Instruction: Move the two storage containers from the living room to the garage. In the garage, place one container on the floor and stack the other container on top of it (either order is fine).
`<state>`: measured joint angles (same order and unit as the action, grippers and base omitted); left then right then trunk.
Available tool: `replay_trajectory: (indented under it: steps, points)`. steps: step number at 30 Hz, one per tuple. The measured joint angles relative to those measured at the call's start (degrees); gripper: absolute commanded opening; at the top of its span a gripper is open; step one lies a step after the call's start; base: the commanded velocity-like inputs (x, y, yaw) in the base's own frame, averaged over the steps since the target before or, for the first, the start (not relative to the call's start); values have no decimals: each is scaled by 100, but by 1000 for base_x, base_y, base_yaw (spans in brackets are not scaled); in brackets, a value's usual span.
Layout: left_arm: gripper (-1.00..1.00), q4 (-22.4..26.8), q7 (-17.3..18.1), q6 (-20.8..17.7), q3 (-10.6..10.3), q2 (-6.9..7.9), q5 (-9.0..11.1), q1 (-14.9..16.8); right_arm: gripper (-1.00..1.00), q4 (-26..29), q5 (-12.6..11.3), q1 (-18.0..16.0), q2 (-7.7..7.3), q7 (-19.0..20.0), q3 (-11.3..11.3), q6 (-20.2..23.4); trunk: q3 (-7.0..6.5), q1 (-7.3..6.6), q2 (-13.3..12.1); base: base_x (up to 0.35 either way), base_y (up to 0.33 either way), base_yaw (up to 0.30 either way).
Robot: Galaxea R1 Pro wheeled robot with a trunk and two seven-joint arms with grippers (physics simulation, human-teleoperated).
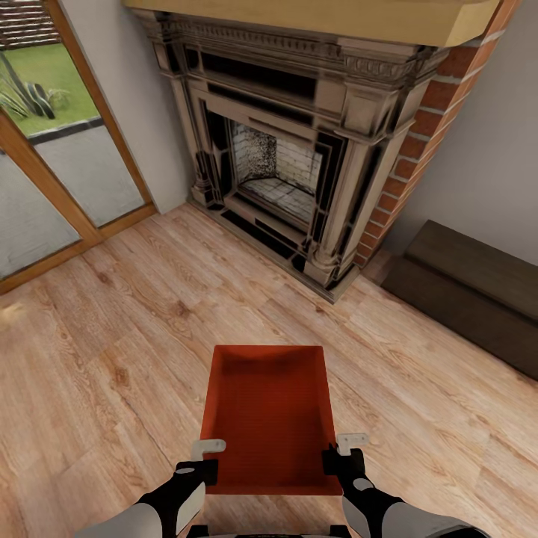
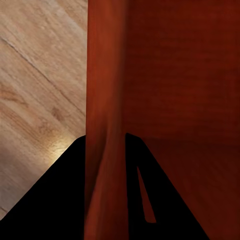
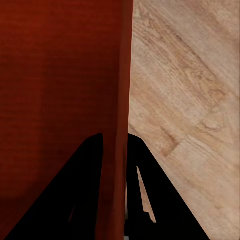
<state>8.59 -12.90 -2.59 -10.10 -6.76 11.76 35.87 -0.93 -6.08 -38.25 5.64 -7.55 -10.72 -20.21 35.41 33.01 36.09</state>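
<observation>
Container (image 1: 269, 418), orange-red and open-topped, sits straight ahead of you over the light wood-plank floor (image 1: 112, 359), with the brick fireplace (image 1: 291, 149) beyond it and a long dark cabinet (image 1: 471, 291) off to your right. Your left gripper (image 1: 203, 457) is pinching its left wall, 1 finger on each side of the rim. Your right gripper (image 1: 342, 451) is pinching the right wall likewise. A glass door (image 1: 45, 172) stands at your left.

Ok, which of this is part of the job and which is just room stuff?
Job: bin, left gripper and right gripper clamped on its side walls.
Room stuff: fireplace, dark cabinet, glass doors, wood floor.
</observation>
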Motion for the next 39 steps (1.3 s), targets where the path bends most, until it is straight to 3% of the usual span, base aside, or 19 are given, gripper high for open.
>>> replay_trajectory:
  steps: [39]
  points:
    - [-100,3,1,0,0,3,-9,0,-100,-1,-15,2,6,-14,-15,-7,-343,0,0,0,0,0]
